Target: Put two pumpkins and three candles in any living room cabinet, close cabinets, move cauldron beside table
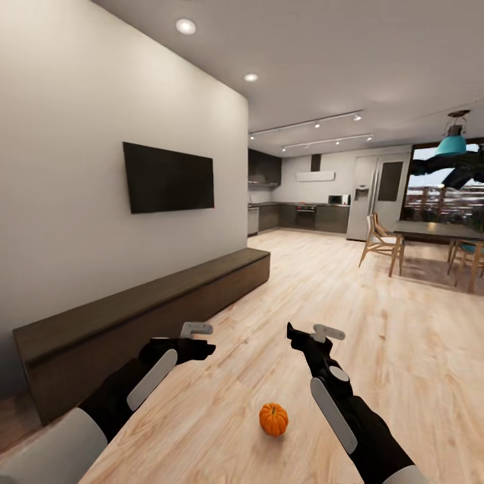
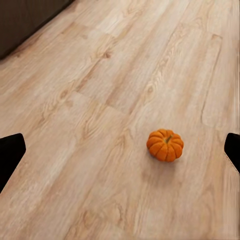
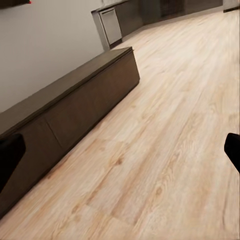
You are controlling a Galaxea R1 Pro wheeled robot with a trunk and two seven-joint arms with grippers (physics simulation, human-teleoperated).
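pumpkin [image 1: 273, 419] is seen lower centre on wood floor [image 1: 349, 323], between both arms | cabinet [image 1: 134, 323] is set along left wall, fronts flush | left gripper [image 1: 191, 339] spread wide, nothing held | right gripper [image 1: 309, 334] spread wide, nothing held

One orange pumpkin [image 1: 273, 419] on the floor, lower centre. One long dark cabinet [image 1: 144, 319] at left. One wall television [image 1: 168, 178], upper left. Two robot arms, each with one pincer.
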